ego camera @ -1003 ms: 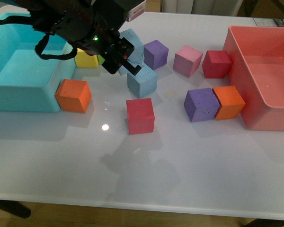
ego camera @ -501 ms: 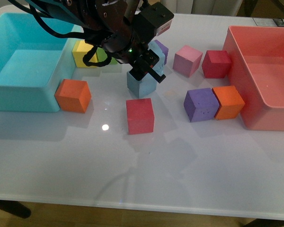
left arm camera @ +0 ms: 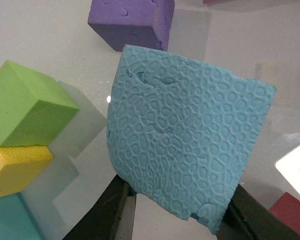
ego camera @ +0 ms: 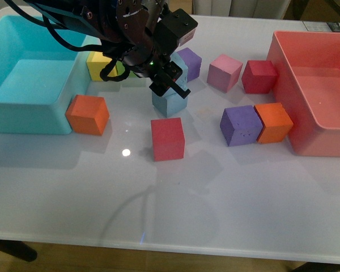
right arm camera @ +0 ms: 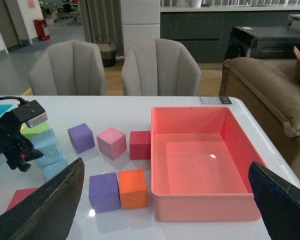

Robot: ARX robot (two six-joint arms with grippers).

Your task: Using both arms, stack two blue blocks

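Note:
My left gripper [ego camera: 169, 76] is shut on a light blue block [ego camera: 180, 72] and holds it tilted right over the second blue block [ego camera: 169, 103], which stands on the table. I cannot tell whether the two touch. In the left wrist view the held block [left arm camera: 190, 145] fills the middle between the black fingers [left arm camera: 105, 215]. The right wrist view shows both blue blocks [right arm camera: 49, 150] at the far left under the left arm [right arm camera: 15, 135]. My right gripper [right arm camera: 165, 210] is open and empty, high over the table, and is out of the front view.
A turquoise bin [ego camera: 22, 122] stands at the left, a pink bin [ego camera: 283, 85] at the right. A red cube [ego camera: 168, 139] lies just in front of the blue blocks. Orange [ego camera: 88, 114], purple [ego camera: 241, 124], orange [ego camera: 275, 122], pink [ego camera: 225, 72], red [ego camera: 259, 76], purple [ego camera: 188, 62] and yellow [ego camera: 99, 67] cubes lie around.
My left arm has carried the held blue block to the right, from left of the standing blue block to directly over its top.

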